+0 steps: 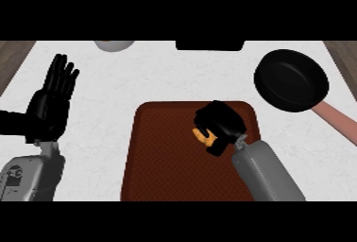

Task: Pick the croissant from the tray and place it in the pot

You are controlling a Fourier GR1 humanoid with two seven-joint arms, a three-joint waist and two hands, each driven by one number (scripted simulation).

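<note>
Curls the right robot hand (222, 124) round the croissant (203, 136) at the tray (160, 160), frame centre, rests the left robot hand (49, 101) spread at frame left, and may spill it short of the pot (291, 80) at upper right, one end poking free

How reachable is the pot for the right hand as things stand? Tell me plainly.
Probably yes. The right hand, fingers curled round the croissant over the tray, has only bare counter between it and the pot, farther back and to its right; nothing stands in that path.
</note>
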